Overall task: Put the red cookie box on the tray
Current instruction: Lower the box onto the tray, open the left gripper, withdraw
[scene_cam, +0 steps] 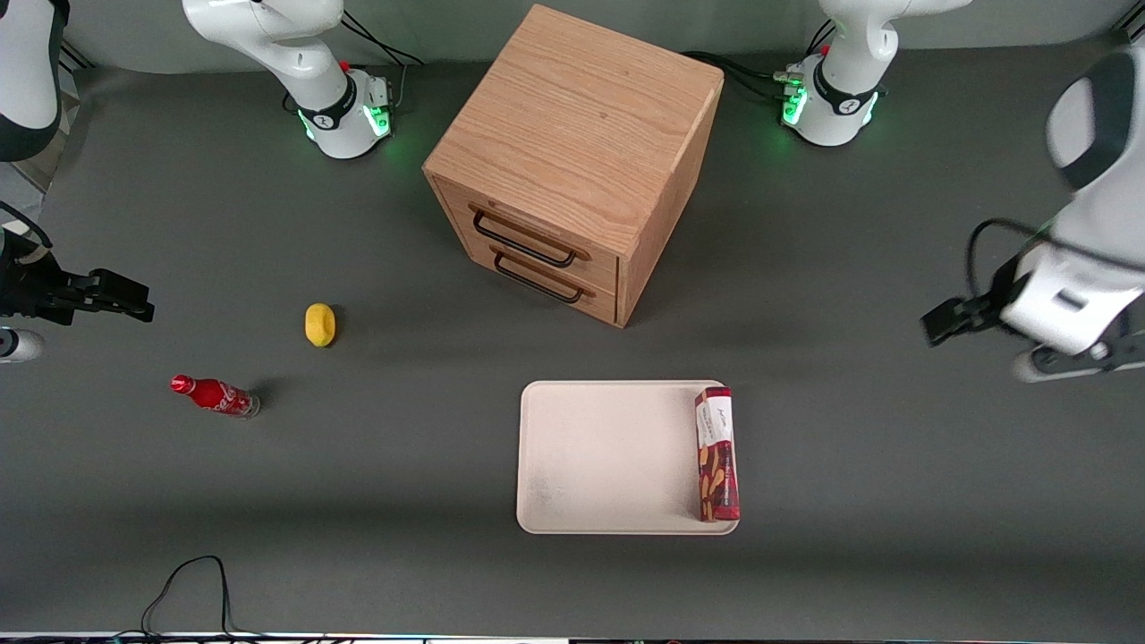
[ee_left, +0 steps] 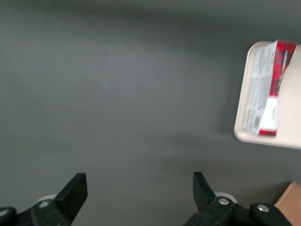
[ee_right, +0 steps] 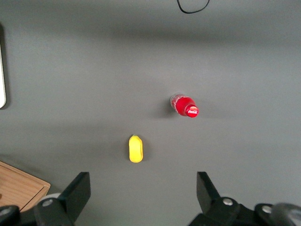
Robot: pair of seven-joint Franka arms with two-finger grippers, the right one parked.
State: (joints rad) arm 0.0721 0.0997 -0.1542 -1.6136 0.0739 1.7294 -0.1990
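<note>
Lying lengthwise along the cream-white rectangular tray's edge, the long dark red cookie box is seen well apart from the open, empty gripper.

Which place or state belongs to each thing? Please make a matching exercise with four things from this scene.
Things:
1. red cookie box
2. hand
3. soda bottle
4. lemon

Places or states:
A. open and empty, above bare table toward the working arm's end
B. lying on the tray, along its edge
C. standing upright toward the parked arm's end
D. on the table, farther from the front camera than the bottle

Pairs: 1-B, 2-A, 3-C, 4-D
</note>
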